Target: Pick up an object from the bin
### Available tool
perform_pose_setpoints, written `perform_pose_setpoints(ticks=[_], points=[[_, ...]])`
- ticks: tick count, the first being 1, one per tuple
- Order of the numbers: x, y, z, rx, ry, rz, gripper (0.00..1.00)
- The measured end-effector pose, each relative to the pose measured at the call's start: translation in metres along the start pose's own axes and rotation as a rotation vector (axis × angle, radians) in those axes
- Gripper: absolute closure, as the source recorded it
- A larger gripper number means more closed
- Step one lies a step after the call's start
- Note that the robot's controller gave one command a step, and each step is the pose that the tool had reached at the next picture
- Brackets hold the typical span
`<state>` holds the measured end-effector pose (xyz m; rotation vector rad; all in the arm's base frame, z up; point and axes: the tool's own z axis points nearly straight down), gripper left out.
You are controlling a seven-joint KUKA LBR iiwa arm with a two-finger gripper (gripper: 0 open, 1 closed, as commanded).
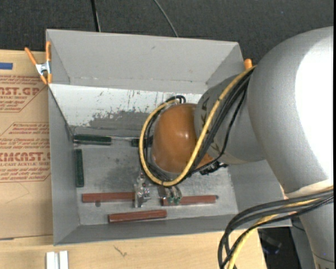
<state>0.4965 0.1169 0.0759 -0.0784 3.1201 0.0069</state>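
Note:
My gripper [155,195] hangs low near the front of the bin, below the orange cover, with its two fingertips [141,194] apart and open. The end of a reddish-brown stick shows between them. A reddish-brown stick [107,196] lies flat just left of the left fingertip, its end touching or nearly touching it. A second reddish-brown stick [195,199] lies in line with it, beneath the right fingertip, its left end in the gap. A third reddish-brown stick [137,217] lies a little nearer the front wall, below the gripper.
Two dark green sticks lie at the left: one [92,140] flat along the back of the floor, one [78,168] running front to back by the left wall. The arm and its cables cover the bin's right half.

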Motion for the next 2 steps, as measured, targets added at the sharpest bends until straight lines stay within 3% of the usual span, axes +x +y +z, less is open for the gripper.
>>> perform_pose_setpoints(ticks=[1,2], points=[[0.0,0.0,0.0,0.0,0.0,0.0,1.0],[-0.009,-0.009,-0.173,0.003,0.016,-0.014,1.0]])
